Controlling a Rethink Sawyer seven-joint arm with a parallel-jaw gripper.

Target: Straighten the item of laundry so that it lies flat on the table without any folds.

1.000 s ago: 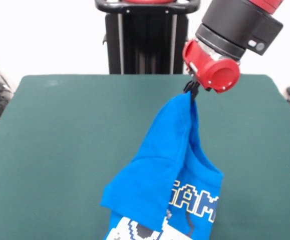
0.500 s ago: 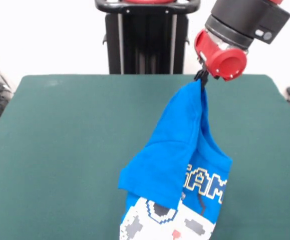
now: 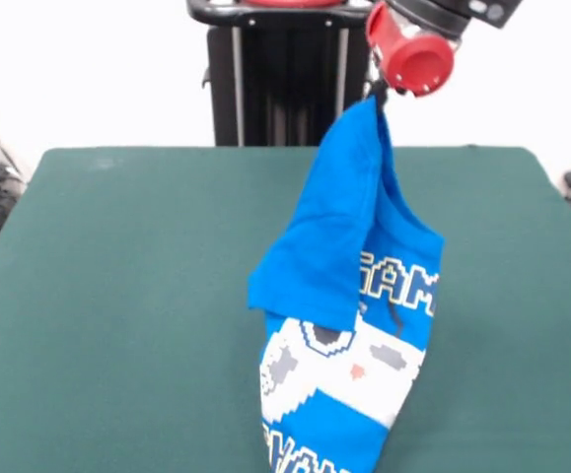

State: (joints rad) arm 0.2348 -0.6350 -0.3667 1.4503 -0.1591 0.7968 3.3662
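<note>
We see the wide dark green felt-covered table [image 3: 117, 296] first. Above its middle hangs the bright blue short-sleeved T-shirt with a white-grey controller print [image 3: 349, 296], bunched into a long drape with 1 flap folded over its front; whether its hem touches the table we cannot tell. At the shirt's top, the red and black arm's gripper [image 3: 377, 96] is clamped on the cloth. By our judgement nothing is flat yet: laying and spreading all remain.
</note>
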